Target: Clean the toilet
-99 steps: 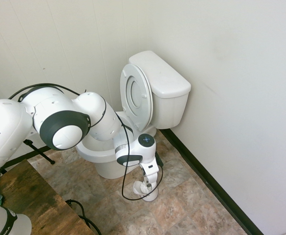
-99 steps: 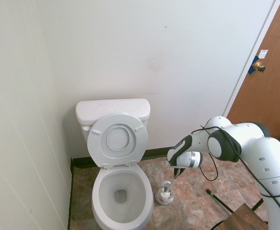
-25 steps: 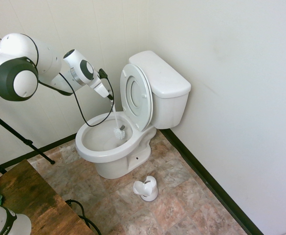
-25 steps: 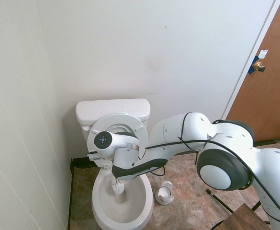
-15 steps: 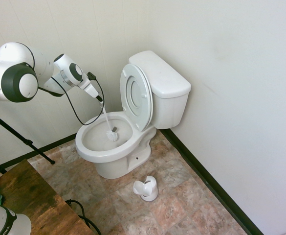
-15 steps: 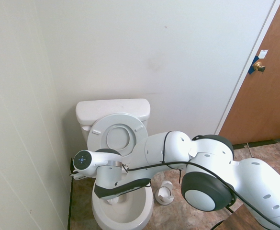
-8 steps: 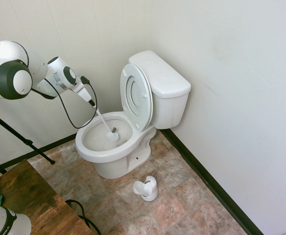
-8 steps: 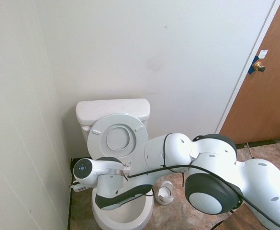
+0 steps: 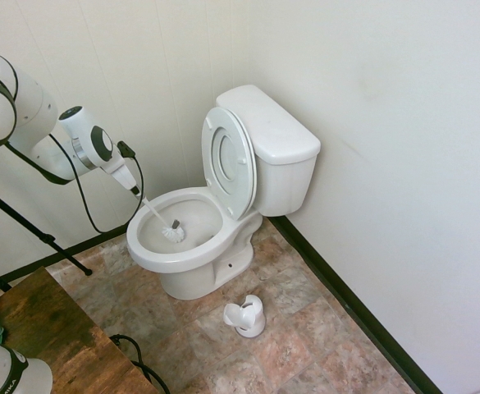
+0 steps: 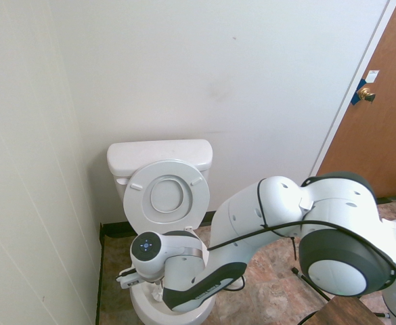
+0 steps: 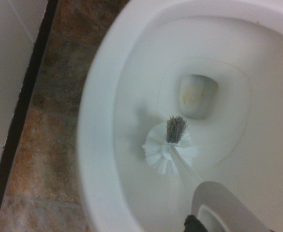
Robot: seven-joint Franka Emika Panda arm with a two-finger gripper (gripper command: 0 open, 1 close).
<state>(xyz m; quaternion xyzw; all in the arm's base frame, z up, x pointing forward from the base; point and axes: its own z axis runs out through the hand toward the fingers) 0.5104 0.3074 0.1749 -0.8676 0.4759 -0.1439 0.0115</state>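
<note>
I have the gripper clamped shut on the handle of the white bristle toilet brush. The handle slants down from the gripper into the large white glossy ceramic toilet, bristle head low against the bowl wall nearest the panelled wall. Open bowl lies toward the raised seat; my judgement: sweep that way

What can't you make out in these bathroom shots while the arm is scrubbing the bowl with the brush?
- Second exterior view: the arm covers most of the toilet bowl, so the brush is mostly hidden there.
- Wrist view: frame edges cut off the seat and tank, and the bowl's drain is blurred, so its discoloured patch can't be identified.
- First exterior view: the gripper is too small to show its fingers on the handle.
- Brush holder: its inside cannot be seen.
</note>
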